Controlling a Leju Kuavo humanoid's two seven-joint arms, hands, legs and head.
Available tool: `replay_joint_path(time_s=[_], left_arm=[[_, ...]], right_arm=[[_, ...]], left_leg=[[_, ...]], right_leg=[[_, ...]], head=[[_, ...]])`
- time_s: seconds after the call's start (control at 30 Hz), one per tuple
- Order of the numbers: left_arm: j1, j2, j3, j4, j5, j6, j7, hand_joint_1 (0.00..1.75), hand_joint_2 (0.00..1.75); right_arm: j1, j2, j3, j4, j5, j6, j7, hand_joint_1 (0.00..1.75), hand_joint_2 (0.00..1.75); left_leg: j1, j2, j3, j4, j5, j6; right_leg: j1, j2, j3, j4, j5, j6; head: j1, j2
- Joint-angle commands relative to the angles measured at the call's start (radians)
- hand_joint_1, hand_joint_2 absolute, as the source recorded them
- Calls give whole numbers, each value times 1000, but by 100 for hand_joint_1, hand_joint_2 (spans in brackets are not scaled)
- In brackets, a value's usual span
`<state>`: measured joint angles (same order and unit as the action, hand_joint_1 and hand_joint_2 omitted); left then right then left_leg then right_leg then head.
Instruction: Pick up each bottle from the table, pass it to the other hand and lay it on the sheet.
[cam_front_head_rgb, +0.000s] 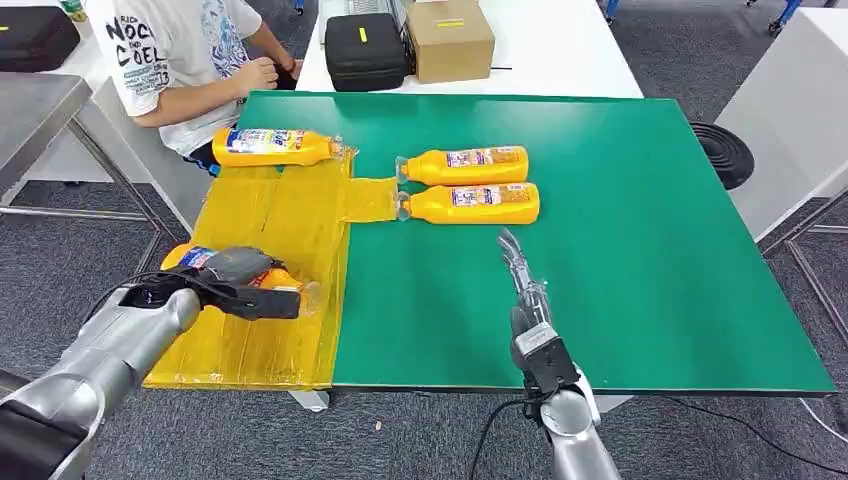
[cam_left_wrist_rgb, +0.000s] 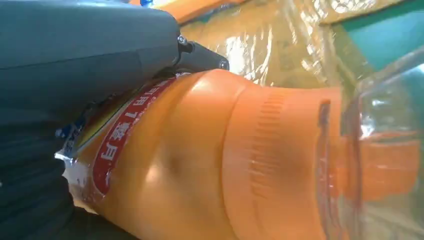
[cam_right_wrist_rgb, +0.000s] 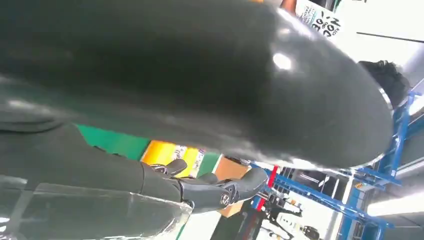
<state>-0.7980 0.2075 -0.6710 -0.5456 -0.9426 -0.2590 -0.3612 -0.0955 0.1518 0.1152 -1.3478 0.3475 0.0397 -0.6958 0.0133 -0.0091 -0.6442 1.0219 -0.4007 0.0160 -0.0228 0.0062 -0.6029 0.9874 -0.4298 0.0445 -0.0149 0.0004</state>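
The left hand (cam_front_head_rgb: 235, 282) was wrapped around an orange bottle (cam_front_head_rgb: 262, 281), dark fingers (cam_front_head_rgb: 262, 303) curled over the body near its shoulder, with the clear cap (cam_front_head_rgb: 310, 296) poking out toward 3 o'clock; in the left wrist view the same bottle (cam_left_wrist_rgb: 210, 165) filled the space under the grey thumb (cam_left_wrist_rgb: 90, 55), label against the palm. That held bottle sat over the yellow sheet (cam_front_head_rgb: 270, 225) about midway between its far and near edges, reaching across most of its width, though whether it was resting on the sheet or just above it could not be judged from the head view. The right hand (cam_front_head_rgb: 520, 275) held nothing, its fingers (cam_front_head_rgb: 510, 250) stretched out nearly straight and pointing toward 12 o'clock over bare green table (cam_front_head_rgb: 640, 250), with the near table edge at 6 o'clock behind the wrist. From the right hand, two more bottles lay side by side at about 12 o'clock: the nearer bottle (cam_front_head_rgb: 470, 203) and the farther bottle (cam_front_head_rgb: 465, 165), both with caps turned toward 9 o'clock and touching a small flap of the sheet. A fourth bottle (cam_front_head_rgb: 275, 146) lay along the sheet's far edge at 11 o'clock, cap toward 3 o'clock. Wide open green surface ran out to 3 o'clock of the right hand. Beyond the far edge sat a person in a white shirt (cam_front_head_rgb: 170, 50), a black case (cam_front_head_rgb: 366, 50) and a cardboard box (cam_front_head_rgb: 450, 38).
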Motion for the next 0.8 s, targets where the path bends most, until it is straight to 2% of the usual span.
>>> replay_joint_path(time_s=[0.03, 0.23, 0.53, 0.67, 0.8], left_arm=[[-62, -4, -64, 144, 9, -6, -3, 175, 175], [-36, -34, -49, 146, 25, 52, 26, 175, 175], [65, -82, -3, 126, 58, 169, 63, 175, 175], [86, -93, 8, 129, 45, 175, 57, 175, 175], [89, -96, 8, 136, 41, 168, 56, 175, 175]], right_arm=[[-40, -12, 11, 88, -9, -12, -2, 0, 0], [-13, -21, 3, 66, -9, -14, -2, 0, 0], [17, -17, -6, 24, -1, -19, 6, 0, 0], [22, -15, -10, 17, 2, -18, 8, 0, 0], [17, -17, -8, 25, 6, -17, 11, 0, 0]], left_leg=[[1, 2, 5, 0, -2, 0], [0, 1, 4, -1, -1, 0], [0, 1, 6, -2, -2, 0], [-1, -1, 4, -1, 0, 0], [-1, -1, 9, -3, -1, 0]], right_leg=[[1, 1, 5, -1, -1, -2], [1, -1, 4, -1, -1, -2], [0, -1, 7, -2, -1, -2], [-1, -2, 4, -1, -1, -1], [0, -2, 9, -3, -1, -3]], head=[[0, 0], [0, 0], [0, 0], [0, 0], [0, 0]])
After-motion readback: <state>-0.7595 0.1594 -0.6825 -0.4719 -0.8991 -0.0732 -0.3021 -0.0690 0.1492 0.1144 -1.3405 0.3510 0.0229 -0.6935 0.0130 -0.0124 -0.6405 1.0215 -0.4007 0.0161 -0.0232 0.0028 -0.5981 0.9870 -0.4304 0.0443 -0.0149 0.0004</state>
